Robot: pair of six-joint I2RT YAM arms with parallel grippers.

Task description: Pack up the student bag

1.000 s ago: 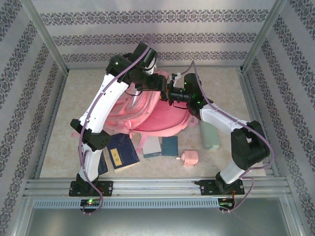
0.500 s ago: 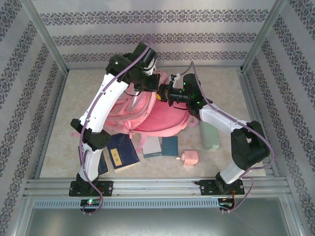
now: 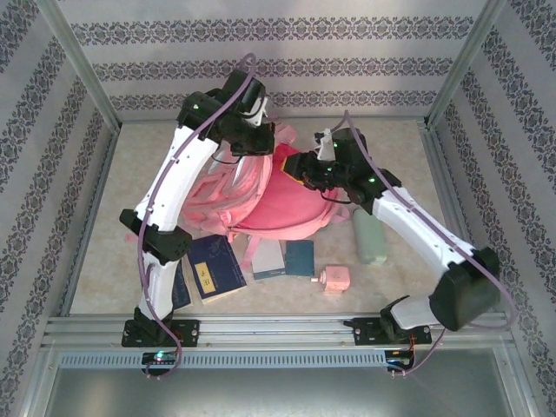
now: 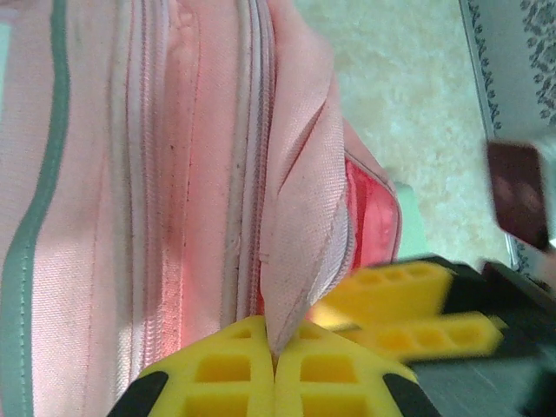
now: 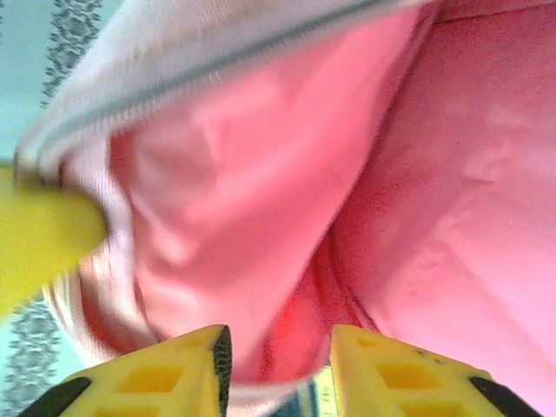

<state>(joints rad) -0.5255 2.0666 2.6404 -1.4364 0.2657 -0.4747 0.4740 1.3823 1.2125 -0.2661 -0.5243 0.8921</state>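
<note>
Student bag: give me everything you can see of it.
The student bag is a pink fabric backpack with zip seams and a grey-green stripe, lying on the table, mouth held open on brighter pink lining. The left gripper is shut on its rim flap; the right gripper, open, sits at the lining.

Look at your left arm (image 3: 178,169): smooth white shell links, chunky black joint housings, and a purple cable (image 3: 201,130) running along it from base to wrist. Your right arm (image 3: 417,228) is the same build, white links and black joints, with its own purple cable looping off the elbow. Small green lights (image 3: 159,354) glow down at both bases, and more on the right arm's black wrist section. Now the left gripper (image 4: 274,352): bright yellow plastic fingers (image 4: 217,375) with square recessed pockets and black outer corners. The right gripper (image 5: 280,347) matches, its yellow pocketed fingers (image 5: 156,380) black at the edges.
</note>
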